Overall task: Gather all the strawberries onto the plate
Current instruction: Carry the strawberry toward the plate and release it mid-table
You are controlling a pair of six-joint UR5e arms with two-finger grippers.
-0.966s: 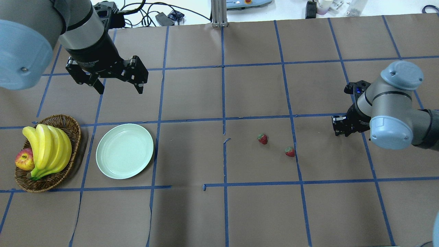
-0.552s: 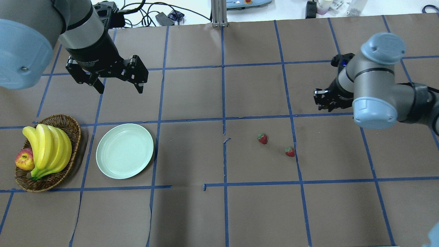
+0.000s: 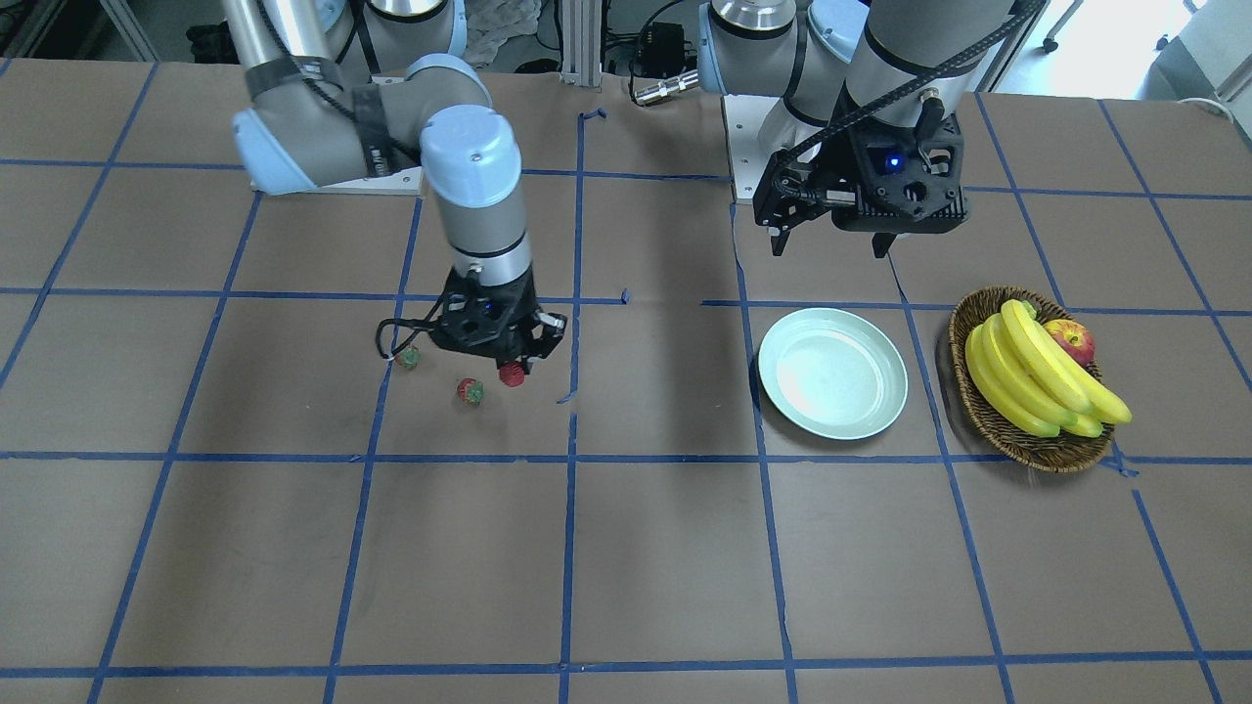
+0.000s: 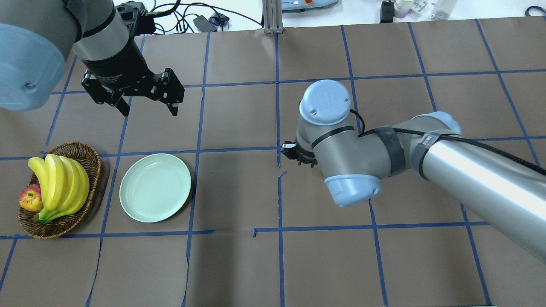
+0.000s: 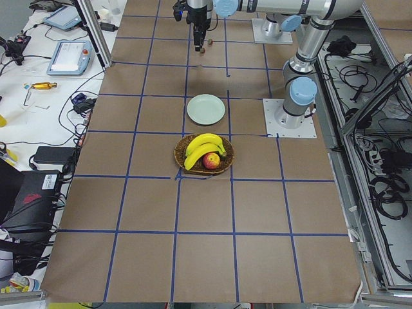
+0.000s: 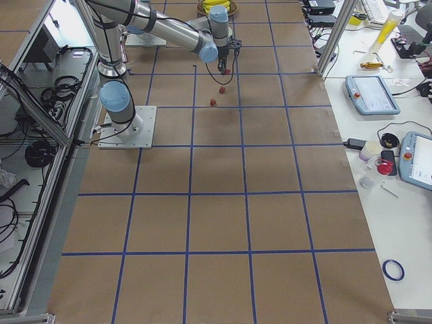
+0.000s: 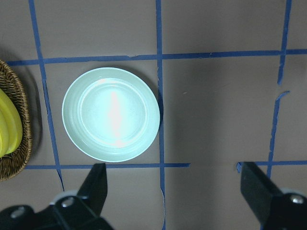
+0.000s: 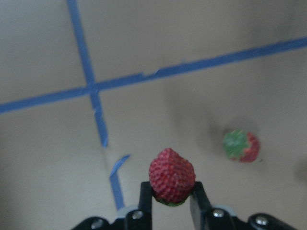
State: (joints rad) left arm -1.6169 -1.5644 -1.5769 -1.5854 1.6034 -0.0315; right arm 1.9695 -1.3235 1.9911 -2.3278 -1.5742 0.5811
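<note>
Front-facing view, left of centre: the right arm (image 3: 479, 210) points down and the right jaws are closed to a narrow gap on 1 small red strawberry with a green cap (image 8: 171, 181), pinched at its cap end between both fingers above the brown paper-covered counter with a blue tape grid (image 3: 626, 587). 2 more berries lie on the counter: a second strawberry (image 3: 470, 392) just lower left of the held one, and a third strawberry (image 3: 409, 357) farther left beside a loop of black cable. All 3 are well apart from the round, shallow, pale mint-green plate (image 3: 832, 372), right of centre. Upper right: the left arm (image 3: 895, 59) hangs over the counter above the plate, the left jaws spread wide and gripping nothing. Far right, just beside the plate: a brown wicker basket (image 3: 1027, 455) holding yellow bananas (image 3: 1037, 376) and a red-yellow apple (image 3: 1071, 340)
</note>
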